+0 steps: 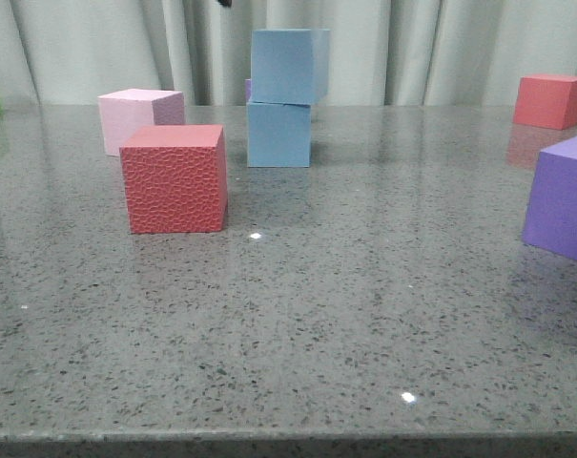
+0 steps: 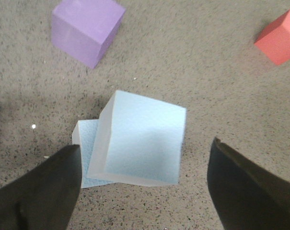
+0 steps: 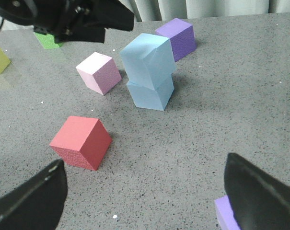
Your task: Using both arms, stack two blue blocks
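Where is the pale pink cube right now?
In the front view, the pale pink matte cube sits left of centre on the grey speckled table, just behind the textured red cube and left of the stacked sky-blue cubes.

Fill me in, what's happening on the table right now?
The two blue blocks are stacked: the upper blue block sits on the lower blue block, twisted and overhanging a little. The left gripper hangs open above and to the left of the stack, its fingers apart and touching neither block. The right gripper is open too, off to the side and holding nothing. A textured red cube and pale pink cube stand nearby, untouched.
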You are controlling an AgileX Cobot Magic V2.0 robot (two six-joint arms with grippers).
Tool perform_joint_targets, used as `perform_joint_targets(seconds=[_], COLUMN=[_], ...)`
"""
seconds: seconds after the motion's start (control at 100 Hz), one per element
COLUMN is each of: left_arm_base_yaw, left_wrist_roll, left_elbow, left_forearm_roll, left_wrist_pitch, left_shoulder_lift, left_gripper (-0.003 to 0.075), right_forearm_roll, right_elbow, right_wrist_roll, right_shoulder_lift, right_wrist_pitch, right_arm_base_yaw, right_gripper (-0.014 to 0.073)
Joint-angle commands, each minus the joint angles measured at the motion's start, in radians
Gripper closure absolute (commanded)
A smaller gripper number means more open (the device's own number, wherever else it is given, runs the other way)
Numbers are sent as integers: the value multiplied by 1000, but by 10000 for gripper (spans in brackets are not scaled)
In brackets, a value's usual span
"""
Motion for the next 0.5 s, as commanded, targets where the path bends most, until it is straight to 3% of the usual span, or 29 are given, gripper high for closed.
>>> perform_joint_targets(seconds=[0.0, 0.17, 0.37, 0.49], left_arm_base_yaw=[-26, -78, -156, -187], left_wrist_roll=[-10, -10, 0, 0], left_elbow=[-38, -38, -11, 68], left_forearm_roll=[50, 205, 444, 496], left_wrist_pitch=[-47, 11, 227, 238], left_shoulder_lift=[-90, -151, -225, -290], left_gripper=[218, 255, 305, 343], right_forearm_roll=[-11, -13, -63, -93], right_elbow=[-25, -25, -25, -25], right_wrist_roll=[-11, -11, -11, -11], right_shoulder_lift=[-8, -14, -67, -97], right_wrist_pitch=[-73, -74, -72, -52], right_arm_base_yaw=[-2, -2, -2, -2], right_gripper=[-61, -61, -61, -61])
